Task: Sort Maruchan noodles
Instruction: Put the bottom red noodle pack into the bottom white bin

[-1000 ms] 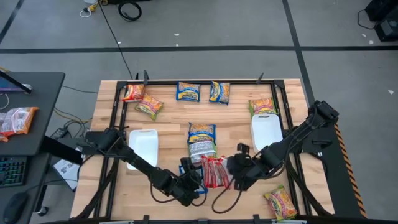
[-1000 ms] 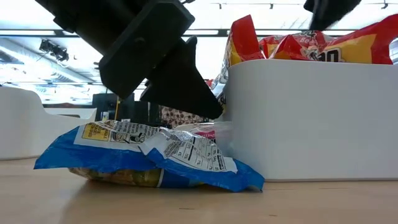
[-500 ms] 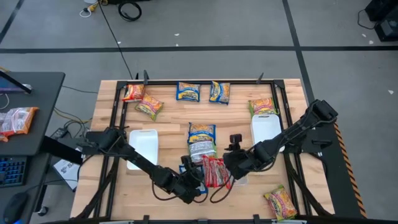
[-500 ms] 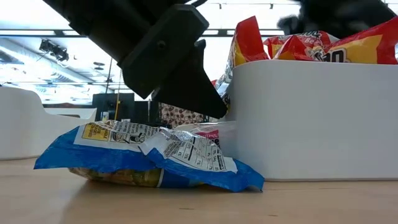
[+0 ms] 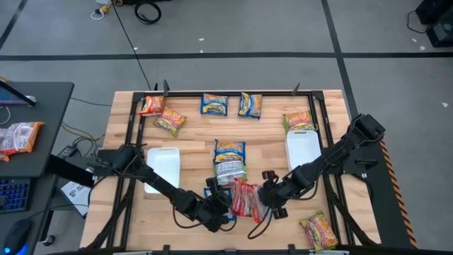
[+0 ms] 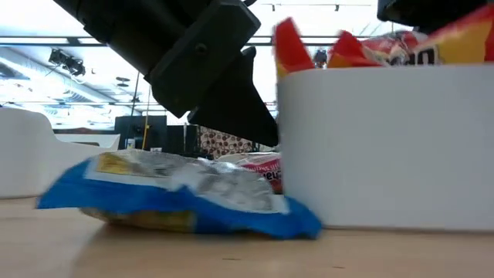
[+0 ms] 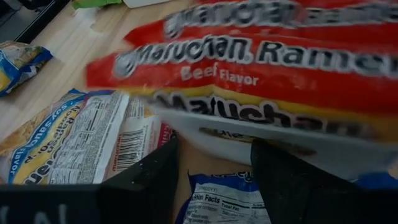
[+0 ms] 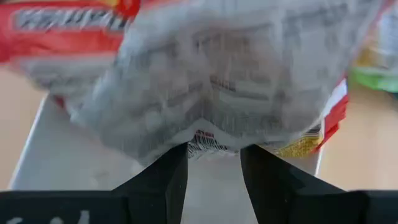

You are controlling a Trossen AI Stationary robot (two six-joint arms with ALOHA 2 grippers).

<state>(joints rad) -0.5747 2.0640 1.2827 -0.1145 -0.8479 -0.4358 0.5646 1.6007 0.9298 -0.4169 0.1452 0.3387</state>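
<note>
A white tray [image 6: 386, 147] at the table's near middle holds red-and-silver Maruchan packets [image 5: 244, 198]. My right gripper [image 5: 265, 200] hangs over this tray, shut on a red-and-silver packet [image 8: 217, 74] that shows its silver back. My left gripper [image 5: 224, 207] stands open just left of the tray, slanting down over a blue-and-yellow packet [image 6: 177, 201] that lies flat on the wood against the tray's wall. Its fingertips [image 7: 168, 155] reach to the tray's rim [image 7: 224, 140]. My right gripper pinches the lower edge [image 8: 208, 138] of the red-and-silver packet between its two fingers, which slant steeply down from the table's right. The packet stands over the tray's floor [image 8: 68, 162], among the other red packets. Whether my left gripper touches the tray's wall, I cannot tell.
Two more white trays [image 5: 163, 166] [image 5: 303, 149] sit left and right. Loose packets lie at the far edge [image 5: 214, 104] [image 5: 250, 105], far left [image 5: 170, 122], middle [image 5: 229, 159], far right [image 5: 299, 120] and near right [image 5: 320, 232]. A black frame rims the table.
My right gripper has sunk toward the middle tray with its packet and has rolled at the wrist. The red packets that stick up over the tray's rim have shifted toward the table's left.
</note>
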